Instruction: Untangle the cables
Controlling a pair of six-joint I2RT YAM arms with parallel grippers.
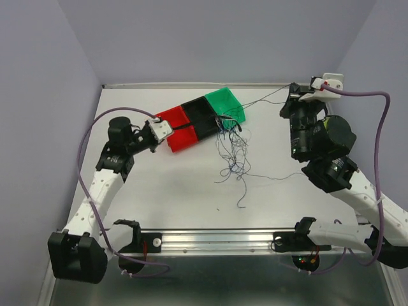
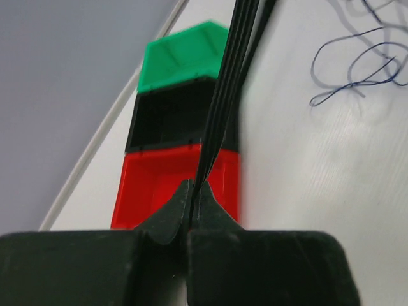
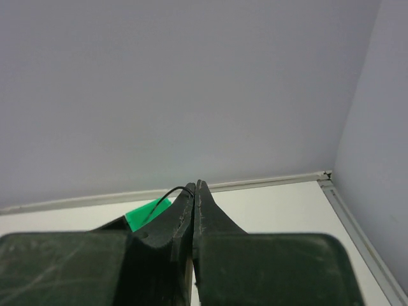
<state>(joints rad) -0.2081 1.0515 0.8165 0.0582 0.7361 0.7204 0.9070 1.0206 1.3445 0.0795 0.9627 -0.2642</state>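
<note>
— What do the cables look like?
— The cables (image 1: 231,152) are hair-thin, curly, dark blue and black. They lie in a loose scribble at centre frame, just below the smooth green bin (image 1: 224,104).
— And the grippers?
— The left gripper (image 2: 193,188) pinches a taut black bundle. The right gripper (image 3: 194,186) is pressed together on one strand.

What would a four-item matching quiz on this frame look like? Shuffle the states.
1. left gripper
2. right gripper
3. green bin
4. loose cables

A. lying on the table
B. shut on a single thin cable
C. far end of the bin row
D. shut on a black cable bundle

Pairs: 1-D, 2-B, 3-C, 4-A
</note>
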